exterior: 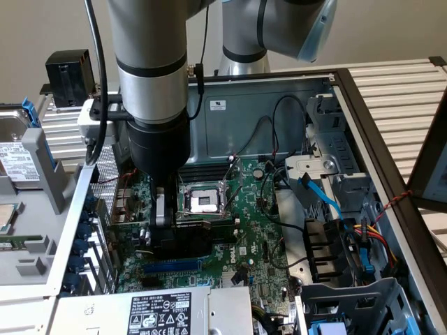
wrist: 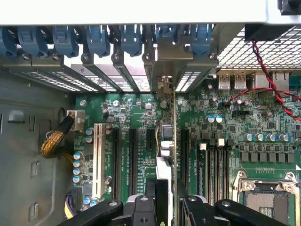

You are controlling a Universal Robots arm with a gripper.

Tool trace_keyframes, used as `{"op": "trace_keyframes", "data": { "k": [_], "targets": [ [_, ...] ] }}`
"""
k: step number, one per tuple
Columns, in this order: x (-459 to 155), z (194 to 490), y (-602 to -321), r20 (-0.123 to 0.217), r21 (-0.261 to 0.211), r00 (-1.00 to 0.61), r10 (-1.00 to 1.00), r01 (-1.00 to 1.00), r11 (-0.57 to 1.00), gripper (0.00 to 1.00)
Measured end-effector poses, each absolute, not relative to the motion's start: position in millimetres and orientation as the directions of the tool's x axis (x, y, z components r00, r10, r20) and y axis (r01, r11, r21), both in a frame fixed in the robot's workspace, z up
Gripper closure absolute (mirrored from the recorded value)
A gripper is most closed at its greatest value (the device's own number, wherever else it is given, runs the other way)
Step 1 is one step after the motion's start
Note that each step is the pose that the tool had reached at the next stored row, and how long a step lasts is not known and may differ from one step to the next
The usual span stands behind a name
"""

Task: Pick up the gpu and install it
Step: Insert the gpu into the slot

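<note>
Inspection notes. Motherboard (wrist: 127, 113): green, with silver-topped capacitors. The gpu (wrist: 174, 136), seen edge-on: thin green edge, plain silver bracket (wrist: 171, 54). My gripper (wrist: 165, 193): black with silver-grey parts. My arm (exterior: 150, 42): silver-grey with a black band. Slot clips (wrist: 99, 40): blue. One expansion slot (wrist: 99, 160) is white, the others black. Twisted wire pair (wrist: 263, 80): red and black. Braided cable (wrist: 54, 141): yellow. Case wall (exterior: 258, 105): grey. Vent panel (wrist: 249, 52): a regular grid of small holes.

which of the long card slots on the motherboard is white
The slot closest to the yellow braided cable; the other long slots are black.
</note>
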State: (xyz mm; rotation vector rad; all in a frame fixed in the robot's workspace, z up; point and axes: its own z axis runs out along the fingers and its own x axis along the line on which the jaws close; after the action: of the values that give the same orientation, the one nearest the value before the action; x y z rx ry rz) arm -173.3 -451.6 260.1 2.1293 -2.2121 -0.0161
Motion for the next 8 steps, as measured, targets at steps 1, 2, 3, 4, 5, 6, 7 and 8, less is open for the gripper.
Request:
{"op": "trace_keyframes", "data": {
  "k": [1, 2, 3, 4, 5, 6, 7, 8],
  "targets": [
    [-173.3, 260.1, -451.6, 0.044, 0.057, -0.037, -0.998, -0.998, 0.039, 0.73],
    [-173.3, 260.1, -451.6, 0.044, 0.057, -0.037, -0.998, -0.998, 0.039, 0.73],
    [-173.3, 260.0, -451.6, 0.044, 0.057, -0.037, -0.998, -0.998, 0.040, 0.73],
    [-173.3, 259.8, -451.7, 0.044, 0.057, -0.037, -0.998, -0.998, 0.040, 0.73],
    [-173.3, 259.6, -451.8, 0.044, 0.057, -0.038, -0.998, -0.998, 0.040, 0.73],
    [-173.2, 259.6, -451.9, 0.044, 0.057, -0.038, -0.998, -0.998, 0.040, 0.73],
    [-173.0, 259.6, -451.9, 0.044, 0.057, -0.038, -0.998, -0.998, 0.041, 0.73],
    [-172.6, 259.6, -451.9, 0.044, 0.057, -0.038, -0.998, -0.998, 0.041, 0.73]
  ]
}}
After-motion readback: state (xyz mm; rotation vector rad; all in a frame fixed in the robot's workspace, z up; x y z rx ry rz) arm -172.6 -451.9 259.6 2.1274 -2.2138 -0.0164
